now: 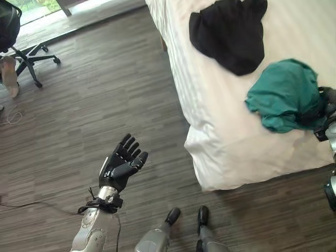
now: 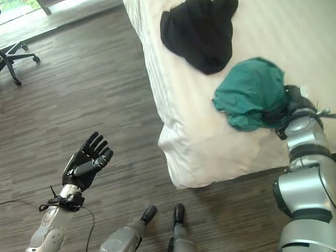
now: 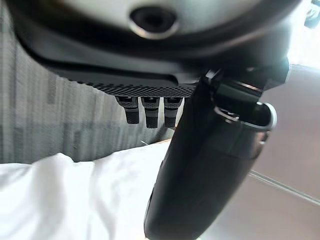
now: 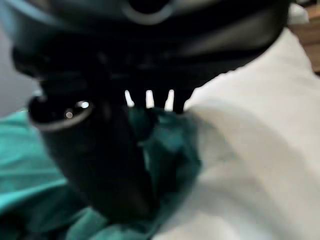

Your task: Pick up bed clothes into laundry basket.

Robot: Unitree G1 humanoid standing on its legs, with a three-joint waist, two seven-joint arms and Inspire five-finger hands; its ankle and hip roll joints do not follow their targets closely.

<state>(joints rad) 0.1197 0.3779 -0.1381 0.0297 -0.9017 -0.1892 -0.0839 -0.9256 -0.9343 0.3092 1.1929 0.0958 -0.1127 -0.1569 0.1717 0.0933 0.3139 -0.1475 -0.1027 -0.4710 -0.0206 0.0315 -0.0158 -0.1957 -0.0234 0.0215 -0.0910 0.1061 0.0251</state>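
Your right hand (image 2: 294,102) is at the green cloth (image 2: 251,94) on the bed (image 2: 210,136), black cloth (image 2: 199,31) farther off, left hand (image 2: 86,163) spread over the floor (image 2: 89,89).

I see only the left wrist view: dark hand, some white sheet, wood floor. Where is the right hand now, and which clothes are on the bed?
Observer: The right hand is on the bed, at the edge of a crumpled green garment.
Operator: Does it hold the garment?
Observer: The right wrist view shows the thumb against green cloth; whether the fingers are closed on it I cannot tell.
Operator: Any other clothes?
Observer: Yes, a black garment lies farther up the bed, apart from the green one.
Operator: And my left hand?
Observer: The left hand is open above the floor, beside the bed, holding nothing.
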